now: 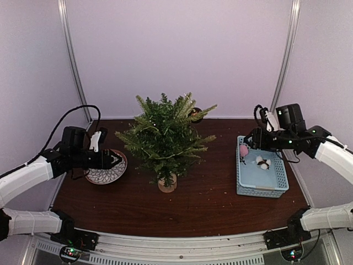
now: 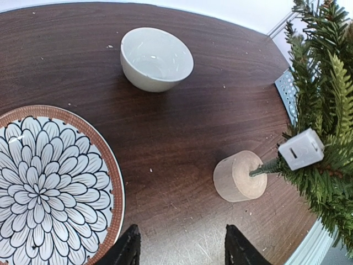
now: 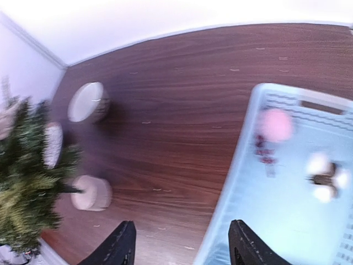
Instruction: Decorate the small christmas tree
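1. The left gripper is seen with its jaws spread wide; nothing is held between them; only bare table shows in the gap.
2. The right gripper is likewise spread and empty (this wrist view is blurred); its left finger is over the table and its right finger over the near-left part of the basket.
3. Beside the left fingers a flower-patterned plate with a reddish rim is noted; from above, the gripper is seen poised over the plate's right part.
4. In the pale blue basket a pink ball and a white-and-brown ornament are recorded, lying apart; a small dark red item near the ball cannot be identified.
5. The small christmas tree stands upright at mid-table, between plate and basket, touching neither; it is carried on a round pale wooden stump; a small white block is lodged low among its branches.
6. A white bowl is set upright farther back on the table, well apart from the plate; from above it is mostly hidden behind the tree.
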Available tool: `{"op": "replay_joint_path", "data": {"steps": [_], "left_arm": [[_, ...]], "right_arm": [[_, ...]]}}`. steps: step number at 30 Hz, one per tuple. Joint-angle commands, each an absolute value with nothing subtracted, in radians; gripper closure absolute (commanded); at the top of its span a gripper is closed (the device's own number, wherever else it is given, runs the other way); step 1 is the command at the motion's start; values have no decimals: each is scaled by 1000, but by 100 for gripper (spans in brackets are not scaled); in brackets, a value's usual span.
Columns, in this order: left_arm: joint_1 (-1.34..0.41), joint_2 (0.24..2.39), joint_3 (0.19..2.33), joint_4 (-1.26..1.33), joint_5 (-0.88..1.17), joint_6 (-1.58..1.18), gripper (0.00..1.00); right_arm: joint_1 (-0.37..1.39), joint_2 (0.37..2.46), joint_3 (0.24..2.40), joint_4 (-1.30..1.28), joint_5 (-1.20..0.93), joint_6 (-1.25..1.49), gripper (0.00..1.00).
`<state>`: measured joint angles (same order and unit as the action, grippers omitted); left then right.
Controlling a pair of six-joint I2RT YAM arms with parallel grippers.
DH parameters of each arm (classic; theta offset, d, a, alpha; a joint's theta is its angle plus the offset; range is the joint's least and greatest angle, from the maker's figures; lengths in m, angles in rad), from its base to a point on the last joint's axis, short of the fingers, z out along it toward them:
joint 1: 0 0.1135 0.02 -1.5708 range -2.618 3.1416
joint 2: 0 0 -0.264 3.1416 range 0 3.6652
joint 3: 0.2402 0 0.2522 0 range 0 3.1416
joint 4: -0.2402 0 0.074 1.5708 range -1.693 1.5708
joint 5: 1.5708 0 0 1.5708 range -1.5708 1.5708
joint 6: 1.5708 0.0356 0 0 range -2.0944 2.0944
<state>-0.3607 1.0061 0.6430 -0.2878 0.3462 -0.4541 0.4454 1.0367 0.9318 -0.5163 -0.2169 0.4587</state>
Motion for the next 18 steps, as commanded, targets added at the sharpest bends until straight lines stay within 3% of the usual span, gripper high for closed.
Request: {"op": "replay_joint_path", "data": {"steps": [1,10,18], "left_arm": [[-354,1025,685,-227,332,-446,47],[-354,1026,692,-215,296,-450,47],[-354,1010,683,-229,273,-451,47]], "right_arm": [[325,1136,1060,-850,-97,328,43],[104,1409,1184,-930,-80,187,58],[74,1570,1220,-848,-98,127,61]]}}
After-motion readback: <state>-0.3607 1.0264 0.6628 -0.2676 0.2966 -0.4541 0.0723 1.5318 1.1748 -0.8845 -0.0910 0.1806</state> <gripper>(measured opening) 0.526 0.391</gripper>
